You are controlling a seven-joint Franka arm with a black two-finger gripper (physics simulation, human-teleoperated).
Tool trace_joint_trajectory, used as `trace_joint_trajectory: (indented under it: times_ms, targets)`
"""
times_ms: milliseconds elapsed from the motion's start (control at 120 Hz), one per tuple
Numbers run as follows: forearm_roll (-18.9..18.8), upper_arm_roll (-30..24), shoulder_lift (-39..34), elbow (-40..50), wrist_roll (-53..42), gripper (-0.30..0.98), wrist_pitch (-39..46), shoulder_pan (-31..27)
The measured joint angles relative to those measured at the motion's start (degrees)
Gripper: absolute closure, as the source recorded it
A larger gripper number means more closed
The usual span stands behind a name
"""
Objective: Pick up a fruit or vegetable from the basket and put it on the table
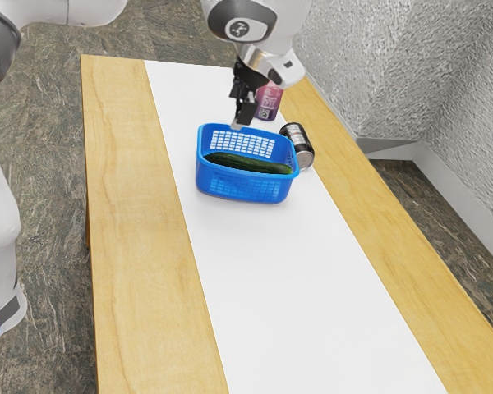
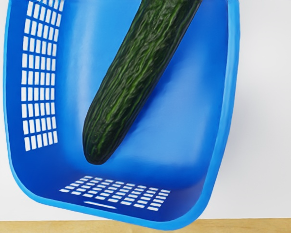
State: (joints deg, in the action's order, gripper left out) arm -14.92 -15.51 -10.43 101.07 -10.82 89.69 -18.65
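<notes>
My gripper (image 1: 241, 113) hangs at the far rim of the blue basket (image 1: 240, 190) in the exterior view, pointing down, with no vegetable held. Inside the basket a long dark green cucumber (image 1: 248, 163) lies crosswise. The wrist view looks down into the basket (image 2: 194, 121), where the cucumber (image 2: 131, 77) rests slanted on the bottom, its rounded end near one corner and its other end cut off by the picture's edge.
Just beyond the basket, toward the exterior view's right, a dark can (image 1: 297, 145) lies tilted. A purple-pink can (image 1: 268, 102) stands behind the gripper. The wooden table (image 1: 140, 246) carries a white strip (image 1: 287, 287).
</notes>
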Motion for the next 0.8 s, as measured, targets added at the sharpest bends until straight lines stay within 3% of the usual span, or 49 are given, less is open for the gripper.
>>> trace_joint_trajectory:
  times_ms: [275, 800]
  targets:
    - [-0.8, -2.8, 2.7, -0.1, -4.8, 0.00, 3.3, -6.1]
    - [-2.1, -6.3, 11.3, -0.4, -12.6, 0.00, 9.0, -11.4]
